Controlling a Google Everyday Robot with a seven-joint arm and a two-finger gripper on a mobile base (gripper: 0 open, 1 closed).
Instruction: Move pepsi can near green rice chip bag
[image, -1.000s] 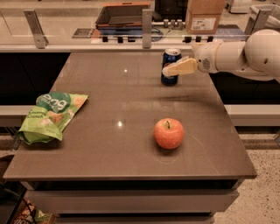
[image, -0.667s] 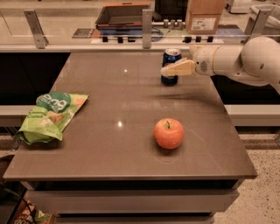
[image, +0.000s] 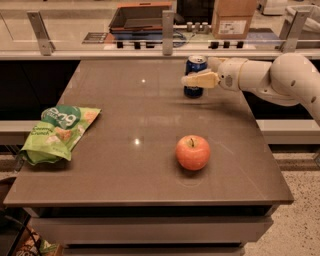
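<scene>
At the far right of the table (image: 125, 105), locate the gripper (image: 198, 79), reaching in from the right on the pale arm (image: 280, 75) and set across the mid-height of the pepsi can (image: 195, 64). Cannot tell from this view whether closed onto the can or merely placed against it; confirm contact before any lift. Note the can upright on the tabletop near the back edge, middle band partly covered by the gripper, silver top and blue base showing above and below. Treat as a rigid, thin-walled cylinder: probably light if empty, noticeably heavier if full, smooth and somewhat slippery on the painted wall, and easily dented under excess squeeze. Take hold across the body at or just below mid-height, on opposite sides of the wall, never by the rim; apply only enough force to stop slipping. Keep upright during transfer to avoid tipping on release. Next outward, note the red apple (image: 192, 152) nearer the front edge, well apart from the can; route clear of it. Farthest out, find the green rice chip bag (image: 57, 132) lying flat at the left edge, well apart from the can, with most of the tabletop between. Regard the bag as soft and easily shoved; set the can down just beside it, not on it.
</scene>
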